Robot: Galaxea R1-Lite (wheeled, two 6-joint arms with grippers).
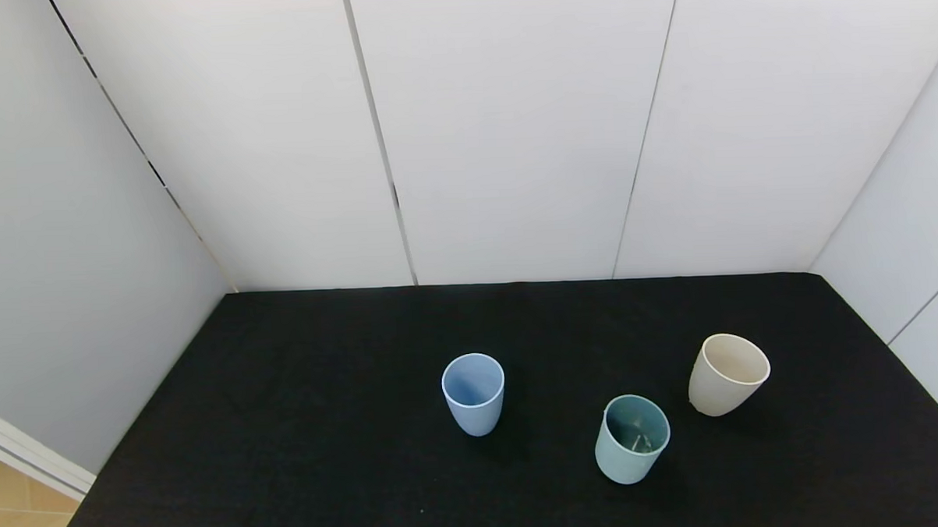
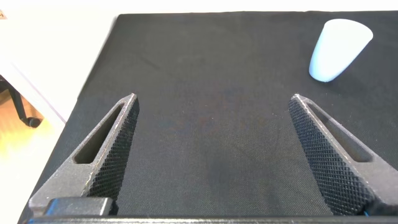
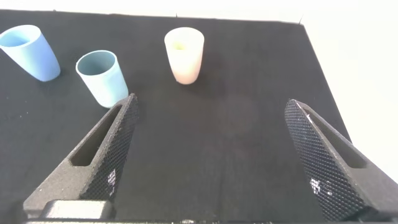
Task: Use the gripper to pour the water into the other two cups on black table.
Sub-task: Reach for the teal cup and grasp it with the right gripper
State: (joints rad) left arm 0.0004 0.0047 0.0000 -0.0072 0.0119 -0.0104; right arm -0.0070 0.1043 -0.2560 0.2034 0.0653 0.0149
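Note:
Three cups stand upright on the black table [image 1: 287, 426]. The light blue cup [image 1: 473, 392] is in the middle, the cream-beige cup [image 1: 726, 373] to the right, and the teal-green cup [image 1: 632, 437] in front between them, with faint glints of water [image 1: 637, 443] inside. Neither gripper shows in the head view. My left gripper [image 2: 213, 102] is open and empty above bare cloth, with the light blue cup [image 2: 336, 48] far off. My right gripper [image 3: 211, 106] is open and empty, short of the teal-green cup [image 3: 102, 76], the cream-beige cup [image 3: 185, 53] and the light blue cup [image 3: 31, 51].
White panel walls [image 1: 511, 129] enclose the table at the back and both sides. The table's left edge [image 1: 94, 479] drops to a wooden floor. Bare black cloth lies in front of and to the left of the cups.

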